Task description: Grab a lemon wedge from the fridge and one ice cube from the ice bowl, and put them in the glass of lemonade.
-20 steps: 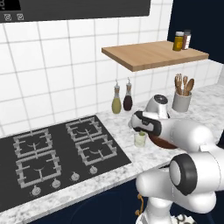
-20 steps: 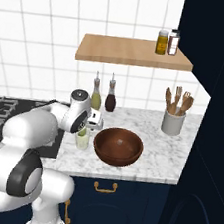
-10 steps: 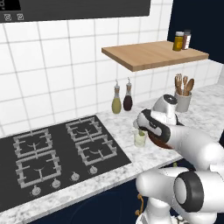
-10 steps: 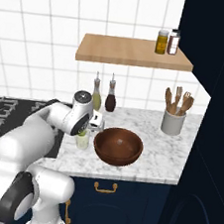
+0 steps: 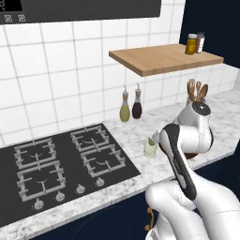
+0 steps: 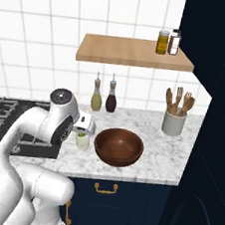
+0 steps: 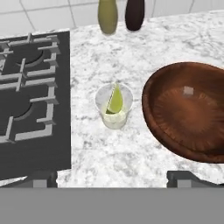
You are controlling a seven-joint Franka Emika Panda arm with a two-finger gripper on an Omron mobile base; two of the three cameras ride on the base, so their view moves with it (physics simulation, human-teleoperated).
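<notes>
We see gripper wide open, empty, bottom edge of hand view, glass of lemonade center with lemon wedge inside, ice bowl just right holding small cube, stove left, two bottles top

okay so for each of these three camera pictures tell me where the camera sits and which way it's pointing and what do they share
Left base view: behind the arm on its left, facing forward and down at the hob and counter; the white arm fills its lower right.
Right base view: behind on the right, facing the ice bowl and crock; the arm rises at lower left.
Hand view: on the hand, looking down; open finger tips at its bottom.
Shared: the glass of lemonade, the lemon wedge in it, and the two bottles.
</notes>
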